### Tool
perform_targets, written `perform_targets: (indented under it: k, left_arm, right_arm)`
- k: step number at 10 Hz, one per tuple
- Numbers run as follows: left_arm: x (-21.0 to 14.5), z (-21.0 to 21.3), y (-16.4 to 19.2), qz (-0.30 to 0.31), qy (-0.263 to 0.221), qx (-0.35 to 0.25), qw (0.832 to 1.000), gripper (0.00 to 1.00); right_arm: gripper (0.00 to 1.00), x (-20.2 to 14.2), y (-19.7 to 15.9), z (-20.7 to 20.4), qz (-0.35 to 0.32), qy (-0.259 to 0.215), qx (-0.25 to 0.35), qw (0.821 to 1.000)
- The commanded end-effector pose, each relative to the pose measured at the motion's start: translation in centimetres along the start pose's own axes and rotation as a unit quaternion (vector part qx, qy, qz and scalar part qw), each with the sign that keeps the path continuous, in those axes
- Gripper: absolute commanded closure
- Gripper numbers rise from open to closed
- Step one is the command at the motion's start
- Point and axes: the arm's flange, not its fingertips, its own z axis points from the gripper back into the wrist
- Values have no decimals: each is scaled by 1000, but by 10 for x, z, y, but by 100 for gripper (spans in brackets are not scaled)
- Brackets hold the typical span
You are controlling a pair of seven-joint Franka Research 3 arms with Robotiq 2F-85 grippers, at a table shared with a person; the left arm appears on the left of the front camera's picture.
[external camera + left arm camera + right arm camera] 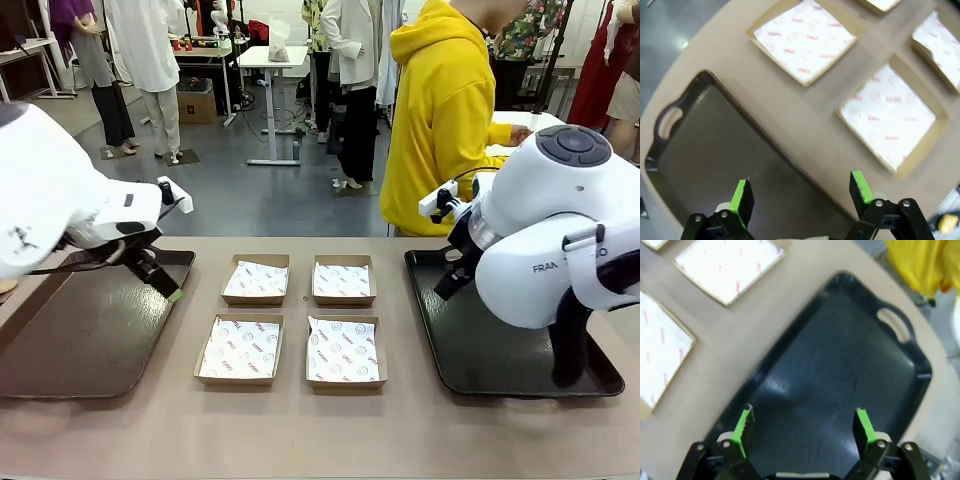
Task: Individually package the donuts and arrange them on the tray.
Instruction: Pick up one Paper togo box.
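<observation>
Landmark: four paper-lined cardboard boxes (240,350), open-topped, in a two-by-two block at mid-table (300,430).

- Boxes: liners only. Apparently laid open so that each can take one item from above.
- Donuts: none in any box or on either tray, so packaging has probably not begun.
- Brown tray (90,340): left of the block, bare, with a raised rim and a handle cut-out.
- Black tray (480,340): right of the block, bare, with the same rim.
- Left gripper (802,195): fingers spread and empty, above the brown tray's box-side edge.
- Right gripper (805,425): fingers spread and empty, above the black tray.
- Person in yellow hoodie (445,110): beyond the black tray.
- Room: the lanes between boxes are narrow. The strips between block and trays are wider, and there is open table on the robot's side.
</observation>
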Motion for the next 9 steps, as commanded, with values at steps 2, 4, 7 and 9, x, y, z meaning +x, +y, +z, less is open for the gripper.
perform_targets:
  k: [2, 4, 7, 9]
  left_arm:
    - [-158, 41, -48, -24, 54, -45, 997, 0]
    - [-180, 42, -49, -17, 71, -56, 996, 0]
    - [-55, 83, 7, -12, 87, -61, 994, 0]
    - [-55, 83, 7, -12, 87, -61, 994, 0]
  right_arm:
    - [0, -149, 61, 35, 0, 63, 23, 998]
    - [0, -185, 81, 51, 6, 81, 37, 996]
    - [0, -15, 19, 33, 9, 91, 19, 996]
    - [0, -15, 19, 33, 9, 91, 19, 996]
